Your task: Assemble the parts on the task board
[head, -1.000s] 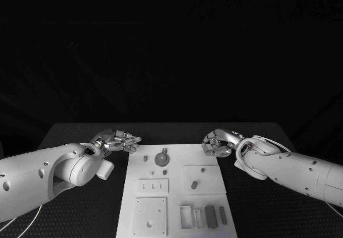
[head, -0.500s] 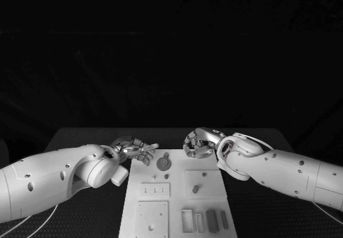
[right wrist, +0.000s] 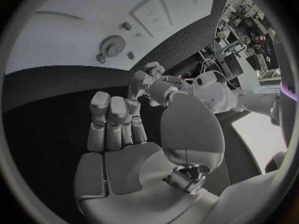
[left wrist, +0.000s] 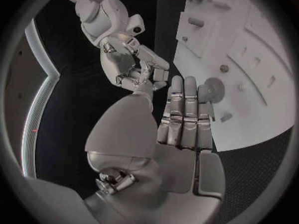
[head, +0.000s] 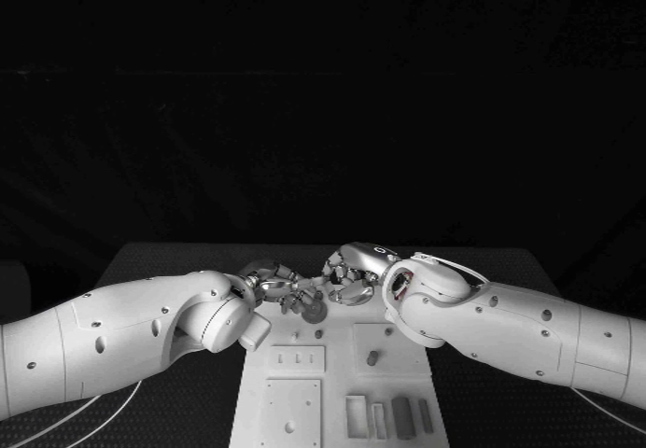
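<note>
Black desk (head: 175, 257), frame centre: task board (head: 337, 373) lying there, gear part (head: 311, 309) at its upper end. You're seeing left robot hand (head: 279, 286) and right robot hand (head: 344, 276) both empty, fingers apart, hovering beside gear, likely lining up grasp.

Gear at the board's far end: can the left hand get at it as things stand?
Probably yes. The left hand hovers just beside the gear, holding nothing, its fingers curled. The right hand hangs close by and might crowd the approach.

Both hands, left hand (head: 280, 285) and right hand (head: 347, 276), now closer together over the task board's (head: 330, 378) far end.
</note>
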